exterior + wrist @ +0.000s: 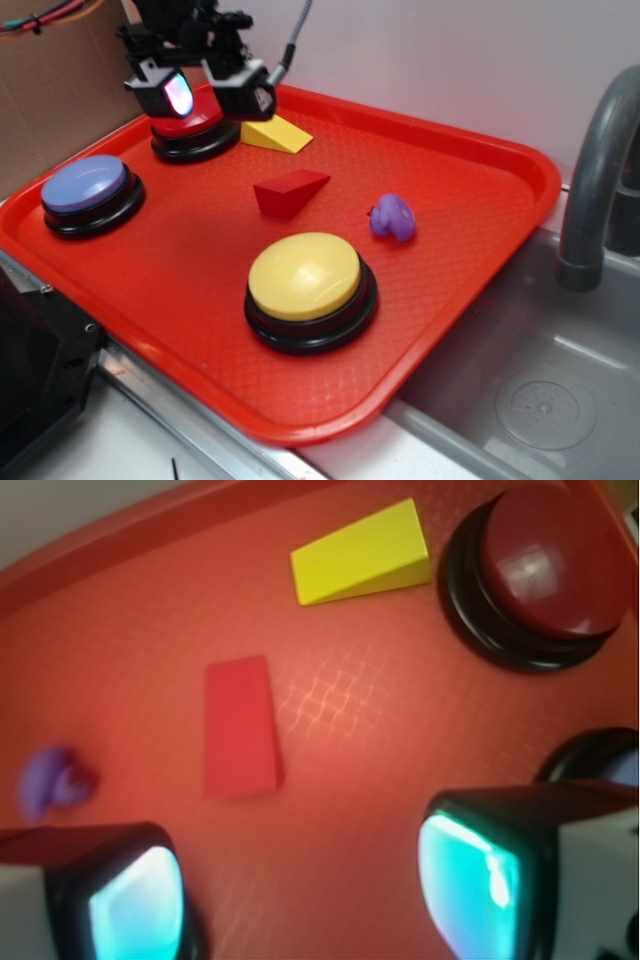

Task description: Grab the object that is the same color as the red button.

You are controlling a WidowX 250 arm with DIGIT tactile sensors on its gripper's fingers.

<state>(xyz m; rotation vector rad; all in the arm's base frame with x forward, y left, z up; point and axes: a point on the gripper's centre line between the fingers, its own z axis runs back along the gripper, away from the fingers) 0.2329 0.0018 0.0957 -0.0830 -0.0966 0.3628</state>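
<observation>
I hang over the red tray, between the blue button and the dark-red wedge, my fingers spread apart and holding nothing; so I judge this the approach step, the grasp not yet begun. The dark-red wedge lies flat mid-tray, clear of the yellow wedge; next I must travel over it, line my fingers across its narrow sides, then descend and close.

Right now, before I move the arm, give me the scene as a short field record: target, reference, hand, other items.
target: dark-red wedge, lying mid-tray, untouched
reference: red button, at the tray's far corner, partly hidden behind the hand
hand: hand open, empty, raised above the open tray
distractor: yellow wedge, beside the red button
other buttons: blue button; yellow button
other: small purple object
surface: red tray
</observation>
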